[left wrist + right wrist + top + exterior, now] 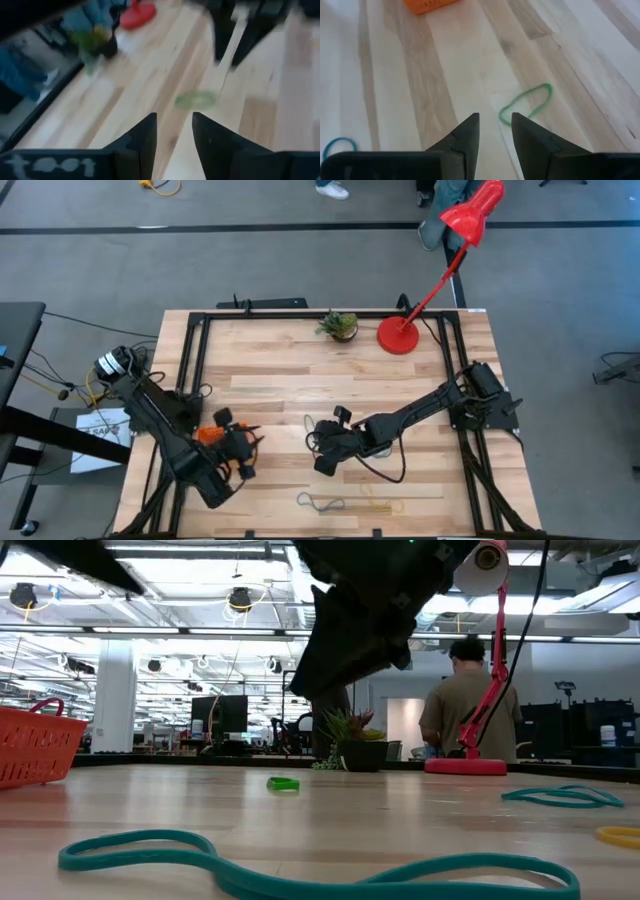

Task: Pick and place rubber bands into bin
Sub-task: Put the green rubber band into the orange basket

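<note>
The orange bin point(208, 434) sits at the table's left, beside my left gripper point(246, 448). That gripper is open over bare wood point(174, 131) and faces a green rubber band point(196, 99) lying flat farther off. My right gripper point(495, 125) hovers open near the table's middle point(318, 448). The same green band point(527, 102) lies just beyond its fingertips, and the bin point(427, 5) shows farther ahead. A long teal band point(300, 865) and a yellow one point(380, 502) lie near the front edge. A further teal band point(560, 797) lies to the right.
A small potted plant point(340, 326) and a red lamp's round base point(398, 336) stand at the table's far edge. Black frame rails point(190, 360) run along both sides. A black cable point(385, 472) loops under my right arm. A person point(465, 700) stands beyond the table.
</note>
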Controlling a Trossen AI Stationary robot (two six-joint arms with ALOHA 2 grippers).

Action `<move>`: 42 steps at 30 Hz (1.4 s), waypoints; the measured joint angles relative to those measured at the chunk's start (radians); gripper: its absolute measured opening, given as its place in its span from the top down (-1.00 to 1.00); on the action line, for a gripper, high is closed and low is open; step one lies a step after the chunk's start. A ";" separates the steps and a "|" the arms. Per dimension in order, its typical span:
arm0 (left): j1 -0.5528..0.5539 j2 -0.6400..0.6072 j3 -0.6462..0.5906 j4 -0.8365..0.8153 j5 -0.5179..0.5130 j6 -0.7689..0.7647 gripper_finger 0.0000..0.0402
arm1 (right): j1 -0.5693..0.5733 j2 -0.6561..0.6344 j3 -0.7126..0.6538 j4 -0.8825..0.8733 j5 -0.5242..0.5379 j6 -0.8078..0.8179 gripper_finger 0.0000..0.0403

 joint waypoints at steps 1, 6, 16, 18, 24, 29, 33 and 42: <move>0.016 0.000 0.001 0.045 -0.015 0.041 0.42 | -0.004 0.000 -0.009 0.007 0.000 0.002 0.46; 0.098 0.000 0.001 0.161 -0.007 0.155 0.42 | -0.024 0.000 -0.052 0.078 0.003 0.000 0.46; 0.208 0.000 0.001 0.199 0.013 0.119 0.42 | -0.012 0.091 -0.068 0.300 -0.093 -0.322 0.46; 0.220 0.000 0.000 0.202 0.021 0.119 0.42 | -0.014 0.119 -0.073 0.331 -0.088 -0.349 0.46; 0.229 0.000 -0.052 0.245 0.070 0.119 0.42 | -0.056 0.152 -0.061 0.325 -0.091 -0.311 0.46; 0.229 0.000 -0.097 0.265 0.083 0.099 0.42 | -0.081 0.157 -0.062 0.287 -0.108 -0.237 0.46; 0.229 0.000 -0.123 0.292 0.084 0.092 0.42 | -0.084 0.158 -0.061 0.252 -0.126 -0.211 0.46; 0.229 0.000 -0.129 0.307 0.083 0.093 0.42 | -0.082 0.197 -0.056 0.246 -0.095 -0.209 0.46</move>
